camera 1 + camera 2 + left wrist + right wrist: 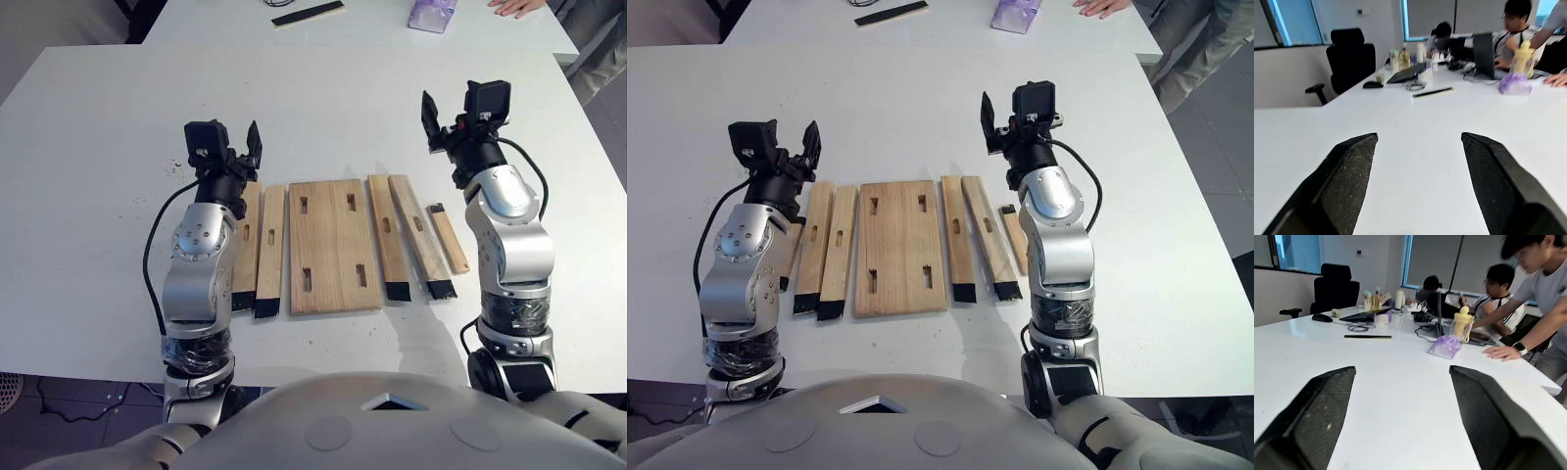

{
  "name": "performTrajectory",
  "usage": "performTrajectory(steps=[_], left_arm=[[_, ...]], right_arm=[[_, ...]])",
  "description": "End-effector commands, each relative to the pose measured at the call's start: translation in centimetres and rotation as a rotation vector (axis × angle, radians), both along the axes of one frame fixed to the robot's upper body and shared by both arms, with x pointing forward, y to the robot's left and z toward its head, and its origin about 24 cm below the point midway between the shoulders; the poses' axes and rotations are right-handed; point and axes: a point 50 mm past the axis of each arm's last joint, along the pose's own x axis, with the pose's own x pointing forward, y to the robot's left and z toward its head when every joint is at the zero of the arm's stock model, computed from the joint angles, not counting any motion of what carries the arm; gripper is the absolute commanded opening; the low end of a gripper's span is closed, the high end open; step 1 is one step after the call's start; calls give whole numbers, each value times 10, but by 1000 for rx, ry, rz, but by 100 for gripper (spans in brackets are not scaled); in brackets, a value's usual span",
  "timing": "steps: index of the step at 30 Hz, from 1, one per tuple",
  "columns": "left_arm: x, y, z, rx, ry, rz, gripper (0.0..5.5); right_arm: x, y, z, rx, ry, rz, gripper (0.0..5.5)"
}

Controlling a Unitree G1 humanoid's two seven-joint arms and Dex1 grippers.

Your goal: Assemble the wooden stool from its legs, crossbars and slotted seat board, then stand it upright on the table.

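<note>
Seat board (333, 245): pale wood with four slots, flat on the table (98, 147), midway between the arms.
Left legs (270, 245): two slotted slats side by side, black-tipped at the near ends.
Right legs (392, 235): two matching slats, with a short crossbar (449, 238) just beside them.
Left tool (235, 149): fingers apart, empty, above the far ends of the left legs.
Right tool (446, 119): fingers apart, empty, beyond the crossbar.
Lie: all long axes run away from the robot, and the parts sit nearer the robot than either tool.
</note>
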Motion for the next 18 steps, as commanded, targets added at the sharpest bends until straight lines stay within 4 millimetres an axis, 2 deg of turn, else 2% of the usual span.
performTrajectory(steps=[1, 3, 6, 10, 18], left_arm=[[-8, -2, -30, 11, 62, 16, 317], [-8, -1, -41, 12, 70, 16, 317], [-4, 6, -51, 15, 66, 17, 317], [-1, 10, -56, 15, 51, 22, 317], [-2, 6, -58, 14, 37, 12, 317]], right_arm=[[-9, 8, -33, -5, 50, -7, 354], [-10, 9, -47, -6, 57, -9, 354], [-4, 4, -57, -6, 49, -12, 354], [1, 0, -60, -6, 34, -7, 354], [1, 0, -61, -17, 39, 18, 354]])
